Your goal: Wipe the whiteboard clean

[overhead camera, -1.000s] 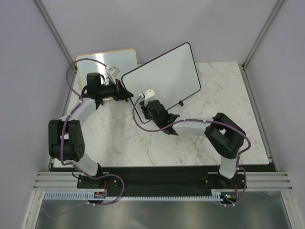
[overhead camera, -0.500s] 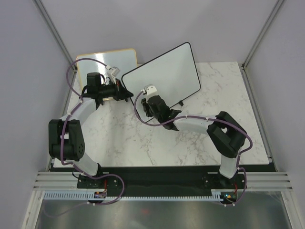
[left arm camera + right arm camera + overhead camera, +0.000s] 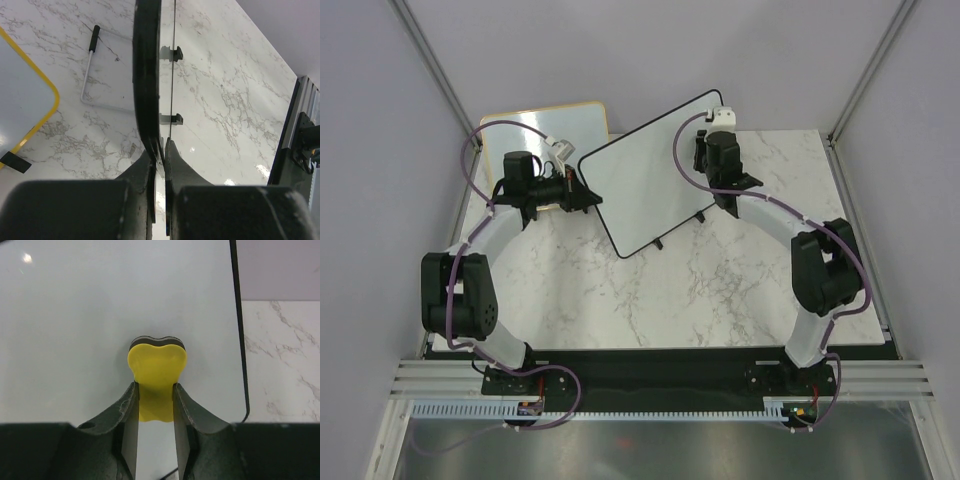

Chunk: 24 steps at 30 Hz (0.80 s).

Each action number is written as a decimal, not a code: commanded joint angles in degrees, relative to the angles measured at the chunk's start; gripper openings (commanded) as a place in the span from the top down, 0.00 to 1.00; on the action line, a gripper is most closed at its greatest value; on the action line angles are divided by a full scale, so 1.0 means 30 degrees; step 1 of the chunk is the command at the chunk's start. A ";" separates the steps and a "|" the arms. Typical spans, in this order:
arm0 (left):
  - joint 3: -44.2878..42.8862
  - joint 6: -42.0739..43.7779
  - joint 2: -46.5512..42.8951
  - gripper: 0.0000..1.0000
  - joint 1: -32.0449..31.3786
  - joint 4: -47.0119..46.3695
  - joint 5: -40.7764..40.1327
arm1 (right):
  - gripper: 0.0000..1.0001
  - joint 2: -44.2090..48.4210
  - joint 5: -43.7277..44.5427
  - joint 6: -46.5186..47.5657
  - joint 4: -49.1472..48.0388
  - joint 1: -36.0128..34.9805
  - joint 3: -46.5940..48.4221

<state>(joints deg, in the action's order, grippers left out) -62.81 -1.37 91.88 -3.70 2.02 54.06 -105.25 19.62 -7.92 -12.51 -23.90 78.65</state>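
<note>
— Well, nearest entry?
— Marble table (image 3: 720, 290); arm bases bolted along near edge.

— Next, left side?
— Listed: left gripper (image 3: 159, 152), fingers closed tight on the thin black-framed left edge of the whiteboard (image 3: 650, 175). Edge seen end-on in the wrist view, pinched between both pads.

— Whiteboard location?
— Far half of table, about centre, standing on small black feet (image 3: 172, 119), turned at an angle to the table edge. Face plain white.

— Anything beside that grip?
— Wire bracket (image 3: 90, 75) with black sleeve, lying flat on the marble, just left of the pinched edge.

— Right side?
— Listed: right gripper (image 3: 155, 390), up at the board's far right corner. Fingers closed around a yellow eraser (image 3: 156, 362), its narrow waist held between the two pads, its dark layer against the board face near the right frame.

— Farthest entry?
— Smaller orange-framed board (image 3: 545, 125), far left corner, just behind the left gripper.
</note>
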 commanded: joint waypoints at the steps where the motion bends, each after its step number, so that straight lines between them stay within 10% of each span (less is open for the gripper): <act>1: 0.0017 0.3004 -0.0332 0.98 -0.0347 0.1406 -0.0443 | 1.00 0.2119 0.0200 -0.0140 0.0215 0.0723 -0.1542; 13: -0.0509 0.2945 0.0049 0.98 -0.0172 0.2253 -0.0677 | 1.00 0.4792 0.0375 -0.3014 0.6453 0.7141 -0.5589; 24: -0.1095 0.3473 0.0107 0.98 0.0063 0.3457 -0.0882 | 0.91 0.1951 -0.0385 -0.1725 0.9120 0.7645 -0.5418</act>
<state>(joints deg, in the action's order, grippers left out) -64.95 1.63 91.33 -3.29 8.45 53.82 -97.67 19.94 -14.52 12.16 -0.86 61.43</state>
